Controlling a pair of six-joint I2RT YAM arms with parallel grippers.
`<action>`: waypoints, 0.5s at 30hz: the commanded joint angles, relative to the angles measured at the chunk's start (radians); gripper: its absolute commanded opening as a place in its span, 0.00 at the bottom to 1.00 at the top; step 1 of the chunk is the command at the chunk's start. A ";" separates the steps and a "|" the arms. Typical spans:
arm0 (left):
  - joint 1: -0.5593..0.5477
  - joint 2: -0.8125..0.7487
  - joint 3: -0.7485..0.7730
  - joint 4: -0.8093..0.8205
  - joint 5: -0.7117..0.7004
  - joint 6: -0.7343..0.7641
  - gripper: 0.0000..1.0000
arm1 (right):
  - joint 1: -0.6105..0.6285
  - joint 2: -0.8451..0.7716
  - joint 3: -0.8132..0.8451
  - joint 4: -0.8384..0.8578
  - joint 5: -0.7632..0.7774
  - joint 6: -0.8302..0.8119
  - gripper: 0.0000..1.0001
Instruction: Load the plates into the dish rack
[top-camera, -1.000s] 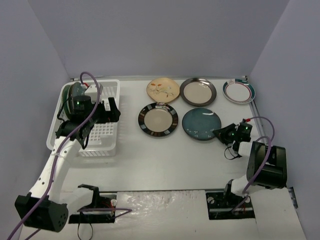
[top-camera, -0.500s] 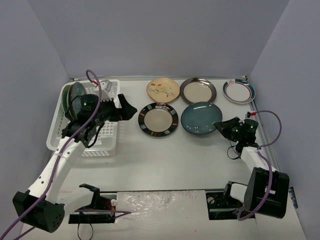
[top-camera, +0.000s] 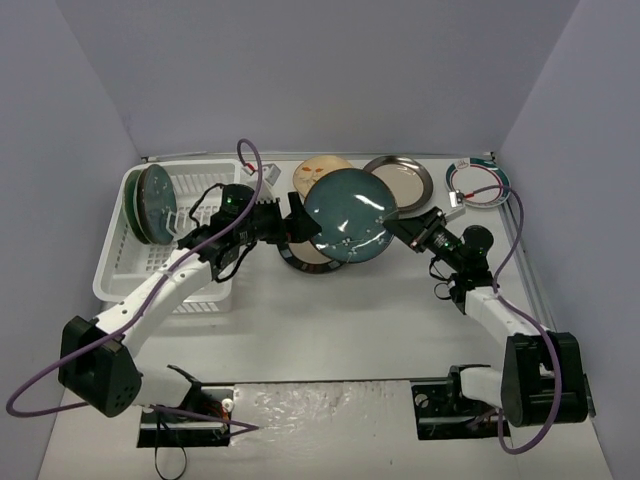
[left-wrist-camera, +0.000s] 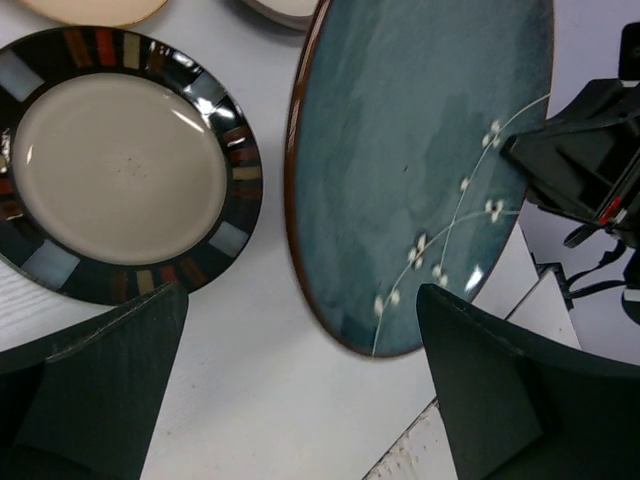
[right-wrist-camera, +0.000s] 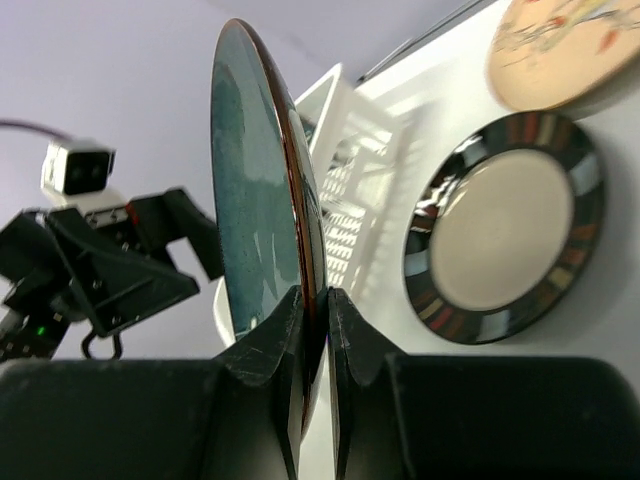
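Observation:
My right gripper (top-camera: 405, 228) is shut on the rim of a light teal plate with white flowers (top-camera: 348, 215) and holds it tilted on edge above the table; the right wrist view shows the pads (right-wrist-camera: 290, 330) pinching the plate (right-wrist-camera: 255, 200). My left gripper (top-camera: 298, 225) is open and empty beside the plate's left edge, not touching it; the left wrist view shows the plate (left-wrist-camera: 420, 150) ahead of the open gripper (left-wrist-camera: 300, 400). A dark-rimmed beige plate (top-camera: 298, 256) lies flat below. The white dish rack (top-camera: 205, 185) stands at the left with a teal plate (top-camera: 150, 205) upright in it.
A tan floral plate (top-camera: 322, 172), a second dark-rimmed beige plate (top-camera: 400, 180) and a white plate with a teal-red rim (top-camera: 478, 182) lie along the back wall. Grey walls close in on the left, back and right.

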 joint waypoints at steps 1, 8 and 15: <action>-0.018 -0.007 0.121 0.145 0.001 -0.029 0.97 | 0.060 -0.003 0.102 0.333 -0.055 0.096 0.00; -0.018 -0.006 0.104 0.168 0.023 -0.042 0.79 | 0.100 0.050 0.099 0.445 -0.060 0.149 0.00; -0.018 -0.032 0.084 0.180 0.036 -0.044 0.39 | 0.105 0.104 0.093 0.554 -0.072 0.202 0.00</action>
